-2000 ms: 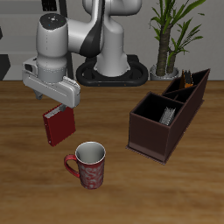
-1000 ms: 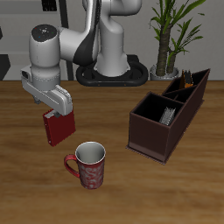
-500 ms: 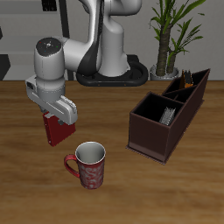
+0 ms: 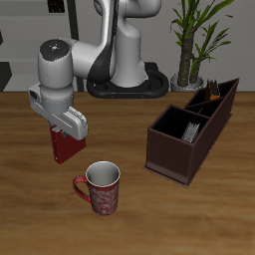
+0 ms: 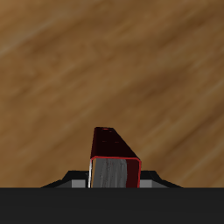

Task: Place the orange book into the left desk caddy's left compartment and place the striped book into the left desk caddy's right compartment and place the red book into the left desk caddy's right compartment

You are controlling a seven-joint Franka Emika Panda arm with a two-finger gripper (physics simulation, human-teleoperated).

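The red book (image 4: 63, 150) is held just off the table, farther back than the mug, with its pale page edge upward. My gripper (image 4: 66, 138) is straight down over it. In the wrist view the red book (image 5: 115, 157) fills the gap of the gripper (image 5: 115, 180), and a grey finger (image 5: 77, 181) presses on each side, so it is shut on the book. The left desk caddy (image 4: 175, 151) is dark brown. The orange book (image 4: 211, 98) shows in its narrow far section, and the striped book (image 4: 191, 128) sits in its large section.
A red patterned mug (image 4: 102, 188) stands near the table's front edge, just in front of the red book. A potted plant (image 4: 195, 45) and the robot's base (image 4: 127, 80) are at the back of the table.
The arm lowered onto the red book over two seconds. In the last half second it barely moved. The mug and caddy stayed put.
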